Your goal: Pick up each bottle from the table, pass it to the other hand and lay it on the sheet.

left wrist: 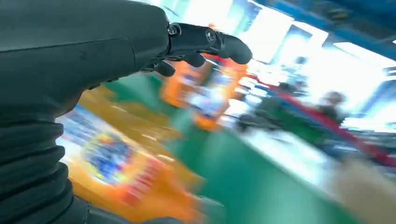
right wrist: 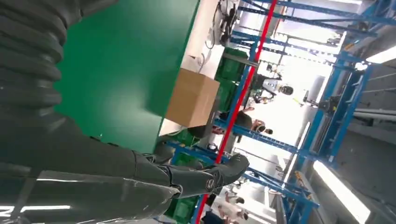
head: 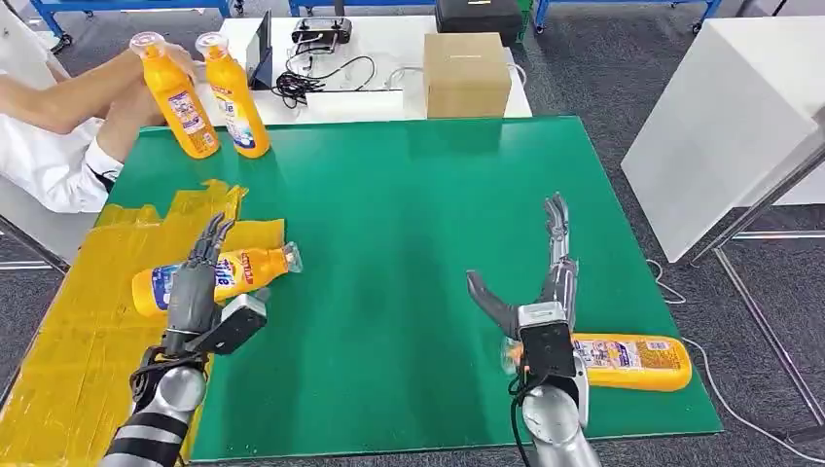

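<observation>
On the left, a yellow plastic bottle (head: 219, 275) lies on its side at the edge of the crinkled yellow sheet (head: 73, 331), its cap poking over the green bench (head: 409, 233). The robot's left hand (head: 199, 282) hovers over it, fingers apart, holding nothing; a bump could roll the bottle off the sheet. A person's hand (head: 180, 60) is behind two upright yellow bottles (head: 209, 97) at the back. The middle has lots of room. The right hand (head: 545, 282) is spread wide and empty, and another lying yellow bottle (head: 623, 362) sits near the bench's front edge, where a nudge could knock it off.

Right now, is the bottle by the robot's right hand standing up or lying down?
Lying down. The bottle rests on its side on the green table, behind the open right hand.
</observation>
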Robot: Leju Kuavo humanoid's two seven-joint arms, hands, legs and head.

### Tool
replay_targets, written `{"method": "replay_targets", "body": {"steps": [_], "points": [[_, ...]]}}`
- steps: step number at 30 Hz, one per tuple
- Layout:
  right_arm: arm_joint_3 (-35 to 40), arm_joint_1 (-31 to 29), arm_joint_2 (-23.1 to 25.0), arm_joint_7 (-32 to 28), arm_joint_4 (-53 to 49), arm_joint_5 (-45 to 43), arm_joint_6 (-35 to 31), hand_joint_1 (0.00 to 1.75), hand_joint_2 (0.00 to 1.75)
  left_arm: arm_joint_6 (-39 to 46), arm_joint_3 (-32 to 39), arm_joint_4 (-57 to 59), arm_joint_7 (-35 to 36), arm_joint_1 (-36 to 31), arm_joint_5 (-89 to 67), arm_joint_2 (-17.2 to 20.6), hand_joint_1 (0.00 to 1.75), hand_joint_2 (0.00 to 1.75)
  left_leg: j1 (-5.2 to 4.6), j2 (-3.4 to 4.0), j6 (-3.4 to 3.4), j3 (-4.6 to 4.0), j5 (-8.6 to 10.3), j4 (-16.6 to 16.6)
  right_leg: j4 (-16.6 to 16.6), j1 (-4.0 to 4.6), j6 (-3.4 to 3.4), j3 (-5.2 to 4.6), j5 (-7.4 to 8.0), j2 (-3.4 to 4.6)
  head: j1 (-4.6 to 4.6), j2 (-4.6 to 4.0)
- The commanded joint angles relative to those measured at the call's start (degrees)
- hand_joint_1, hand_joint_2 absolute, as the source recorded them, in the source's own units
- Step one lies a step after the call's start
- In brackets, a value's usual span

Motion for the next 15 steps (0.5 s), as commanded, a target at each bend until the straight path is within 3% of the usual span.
{"method": "replay_targets", "body": {"steps": [1, 3, 6, 11, 15], "points": [[-1.64, 0.33, -1.48, -0.22, -1.00, 1.82, -0.13, 0.00, 1.75, -5.30, -2.57, -16.53, -4.78, 5.50, 9.12, -0.78, 0.00, 1.75, 0.03, 0.07, -0.02, 0.14, -0.11, 0.00, -0.05, 0.03, 0.03, 0.15, -0.07, 0.05, 0.00, 0.00], [-0.73, 0.61, -3.70, 1.77, -1.37, 11.12, -2.39, 0.00, 1.75, -9.74, -1.56, -19.84, -6.59, 7.72, 14.65, -2.55, 0.00, 1.75, 0.03, 0.05, -0.03, 0.15, -0.10, 0.00, -0.06, 0.04, 0.03, 0.16, -0.07, 0.01, 0.00, 0.00], [3.12, 0.29, -10.65, 10.11, 0.14, 26.66, 3.83, 0.00, 1.75, -13.92, 0.28, -23.73, -7.96, 11.81, 19.57, -4.77, 0.00, 1.75, 0.02, 0.10, 0.01, 0.16, -0.11, -0.02, -0.12, 0.05, 0.06, 0.17, -0.04, 0.07, -0.02, 0.00], [2.87, 0.45, -10.74, 9.72, 1.13, 26.69, 3.57, 0.00, 1.75, -14.00, 0.43, -23.79, -8.23, 12.20, 19.56, -5.09, 0.00, 1.75, -0.02, 0.02, 0.02, 0.11, -0.06, -0.05, -0.07, 0.00, 0.05, 0.12, -0.04, 0.01, 0.00, 0.00], [8.49, 1.46, -17.58, 11.95, 2.53, 32.99, 11.23, 0.00, 1.75, -15.73, 0.92, -21.50, -8.51, 12.93, 19.87, -6.63, 0.00, 1.75, -0.02, 0.05, 0.01, 0.17, -0.08, -0.07, -0.12, -0.01, 0.04, 0.20, -0.03, 0.05, 0.02, 0.00]]}}
